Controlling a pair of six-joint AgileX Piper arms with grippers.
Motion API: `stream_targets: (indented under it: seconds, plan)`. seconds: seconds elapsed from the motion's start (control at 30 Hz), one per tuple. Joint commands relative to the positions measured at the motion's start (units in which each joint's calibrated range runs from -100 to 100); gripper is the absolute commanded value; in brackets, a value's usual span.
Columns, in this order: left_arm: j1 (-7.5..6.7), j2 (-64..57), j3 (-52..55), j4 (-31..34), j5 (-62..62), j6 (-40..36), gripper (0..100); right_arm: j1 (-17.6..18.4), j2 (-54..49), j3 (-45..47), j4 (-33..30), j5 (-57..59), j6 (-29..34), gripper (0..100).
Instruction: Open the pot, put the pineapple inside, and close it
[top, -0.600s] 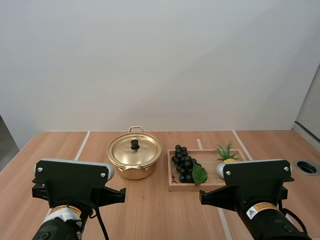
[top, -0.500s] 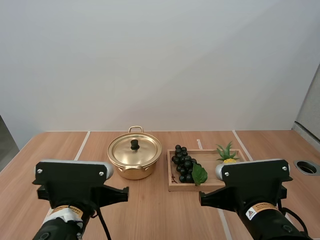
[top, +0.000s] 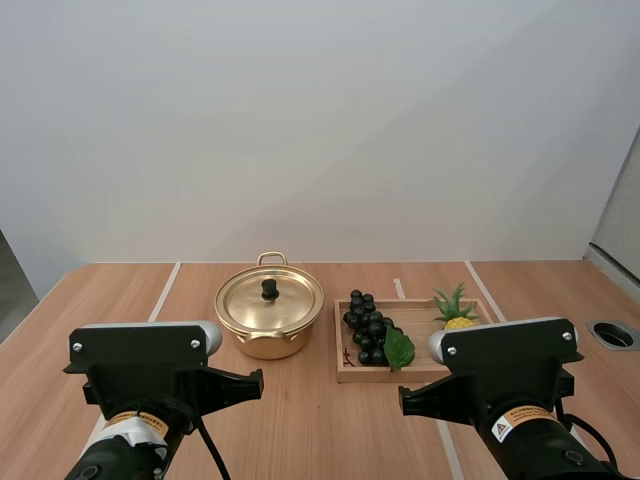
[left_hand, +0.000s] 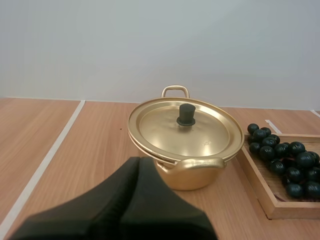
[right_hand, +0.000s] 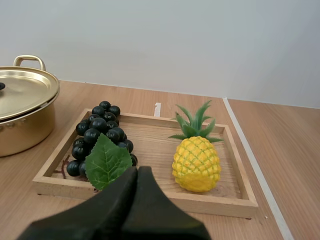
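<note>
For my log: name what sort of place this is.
Likely a robot test bench: wooden table with white tape lines, lidded golden metal pot, yellow pineapple in a shallow wooden tray.

left arm's black boxy wrist housing (top: 140, 362) is swung slightly rightward; right arm's black boxy housing (top: 505, 365) is nudged left.
</note>
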Motion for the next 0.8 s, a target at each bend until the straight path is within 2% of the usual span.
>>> stream_targets:
  seconds: [0.0,0.17,0.47,0.57,0.63,0.77]
  plan:
    - [0.07,-0.38,0.06,-0.03,0.01,-0.53,0,-0.18,-0.33,0.2,-0.27,-0.12,0.31,0]
    - [0.07,-0.38,0.06,-6.11,-10.02,-0.53,0,-0.17,-0.33,0.2,0.69,-0.12,0.31,0]
    - [-0.07,-0.38,0.06,-5.23,-10.6,0.11,0,-0.17,-0.33,0.2,0.83,-2.25,0.31,0]
    - [-0.07,-0.38,0.06,-4.05,-17.64,0.92,0,-0.17,-0.33,0.2,-2.3,-16.94,0.31,0]
    - [-0.07,-0.38,0.06,-1.01,-27.9,2.87,0,-0.17,-0.33,0.2,-5.32,-33.48,0.31,0]
    - [-0.07,-0.38,0.06,1.18,-61.31,3.75,0,-0.1,-0.33,0.2,-5.6,-70.08,0.31,0]
